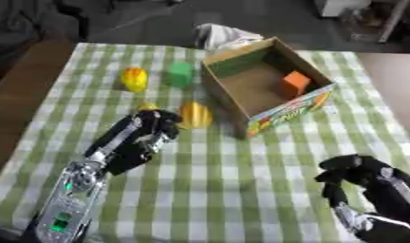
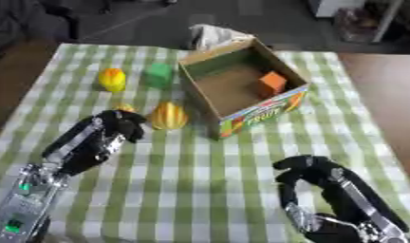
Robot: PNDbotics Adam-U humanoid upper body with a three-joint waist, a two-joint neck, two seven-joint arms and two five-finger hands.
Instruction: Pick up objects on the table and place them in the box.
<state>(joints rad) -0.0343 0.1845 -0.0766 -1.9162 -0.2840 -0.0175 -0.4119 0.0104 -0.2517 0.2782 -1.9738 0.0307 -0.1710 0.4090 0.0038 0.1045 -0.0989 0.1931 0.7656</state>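
Note:
An open cardboard box point(image 1: 233, 102) stands right of centre with an orange block point(image 1: 294, 84) inside. Left of it lie a green block point(image 1: 179, 74), a yellow-orange fruit point(image 1: 135, 79) and a ridged yellow fruit point(image 1: 195, 115). My left hand point(image 1: 146, 135) lies just left of the ridged fruit, fingers curled down, with nothing seen in its grasp. A small yellow thing point(image 1: 148, 106) peeks out just beyond its knuckles. My right hand point(image 2: 312, 173) rests at the lower right, fingers loosely arched and holding nothing.
The green-and-white checked cloth point(image 1: 241, 190) covers the table. A crumpled white cloth point(image 1: 225, 34) lies behind the box at the far edge. The table's brown top shows left of the cloth.

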